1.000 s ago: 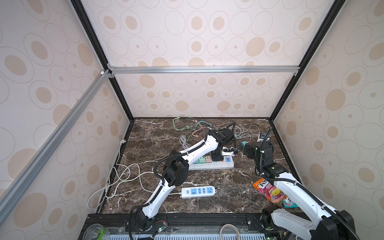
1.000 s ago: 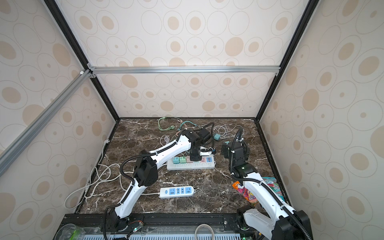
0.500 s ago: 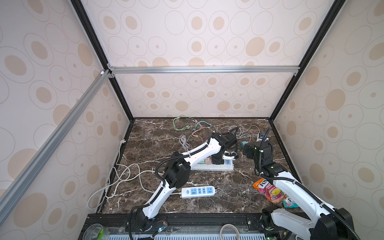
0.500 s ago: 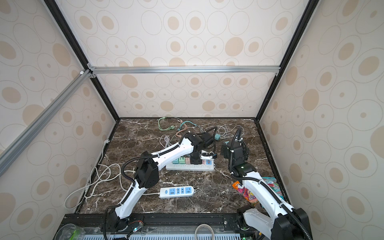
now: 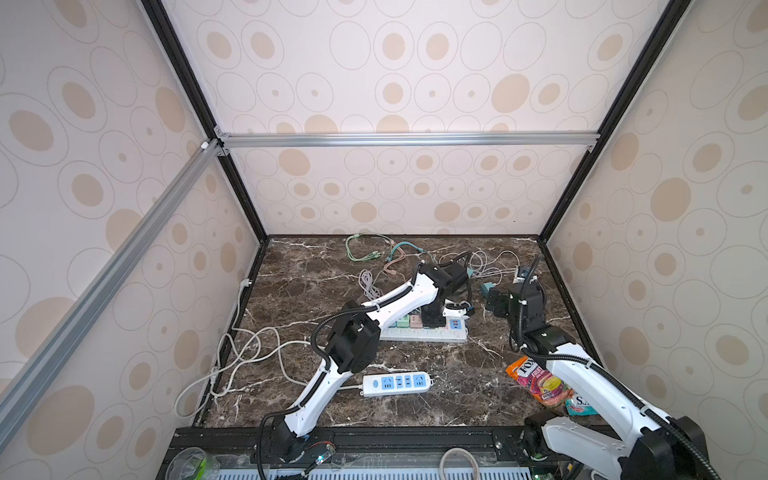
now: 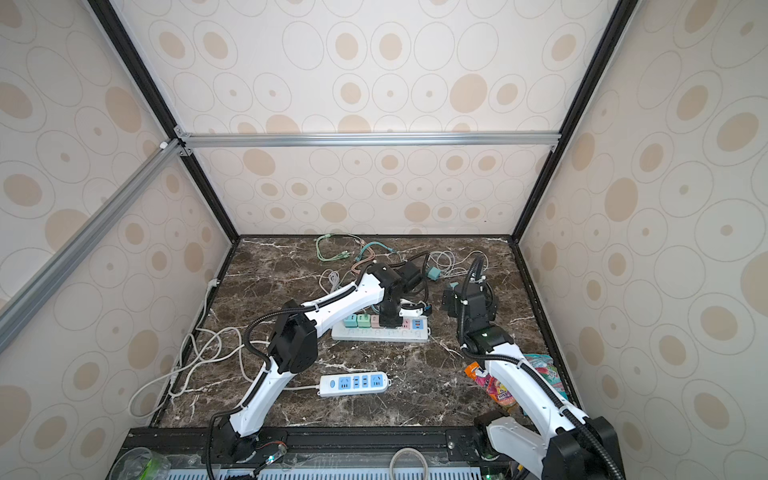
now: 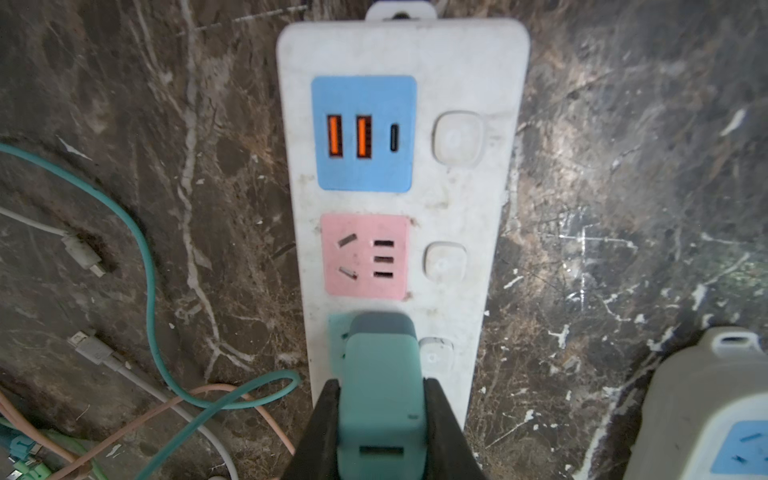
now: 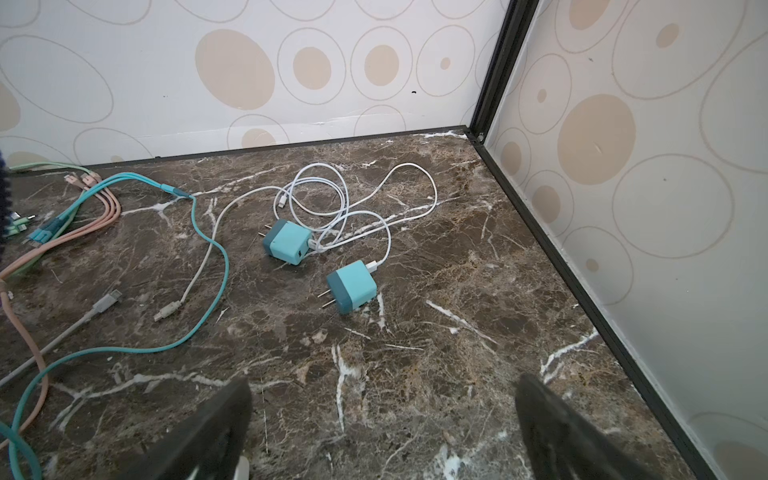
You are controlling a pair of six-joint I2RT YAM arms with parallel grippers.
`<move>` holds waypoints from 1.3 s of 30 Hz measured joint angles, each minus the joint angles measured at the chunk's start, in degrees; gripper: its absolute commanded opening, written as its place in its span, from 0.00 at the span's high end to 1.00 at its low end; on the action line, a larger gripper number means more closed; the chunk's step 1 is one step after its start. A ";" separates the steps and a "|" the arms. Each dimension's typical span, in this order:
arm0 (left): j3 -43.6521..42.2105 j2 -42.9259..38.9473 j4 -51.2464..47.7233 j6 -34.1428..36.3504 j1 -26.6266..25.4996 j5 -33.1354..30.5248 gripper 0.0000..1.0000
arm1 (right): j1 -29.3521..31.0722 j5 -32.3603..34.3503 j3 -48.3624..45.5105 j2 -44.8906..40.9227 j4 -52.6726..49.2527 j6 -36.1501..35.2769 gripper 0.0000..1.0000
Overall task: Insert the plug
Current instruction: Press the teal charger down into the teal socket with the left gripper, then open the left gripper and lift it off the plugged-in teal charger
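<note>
Left gripper (image 7: 380, 401) clenched on teal plug (image 7: 380, 365), set at power strip (image 7: 457, 62) green socket (prongs hidden). Likely light, rigid, slick: you hold flat sides, push straight. Right gripper (image 8: 384, 399) released, 2 o'clock of strip in both top views.

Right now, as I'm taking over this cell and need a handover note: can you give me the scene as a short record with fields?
left gripper: shut on the teal plug
plug position: at the green socket of the white power strip; full seating unclear
pink socket: free
right gripper: open, holding nothing, over the marble table
spares: two teal chargers lying on the table
</note>
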 measured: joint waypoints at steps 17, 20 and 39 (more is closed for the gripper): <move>-1.55 -1.03 1.73 0.50 0.79 1.97 0.64 | 0.00 -0.11 0.00 0.07 -0.02 0.02 0.00; 0.44 0.00 2.21 1.40 0.92 1.95 0.41 | 0.00 -0.55 0.00 -0.02 -0.17 0.04 0.00; -29.51 -32.37 34.69 -8.48 5.46 13.60 0.02 | 0.00 -8.48 -0.02 2.89 -5.11 5.84 0.00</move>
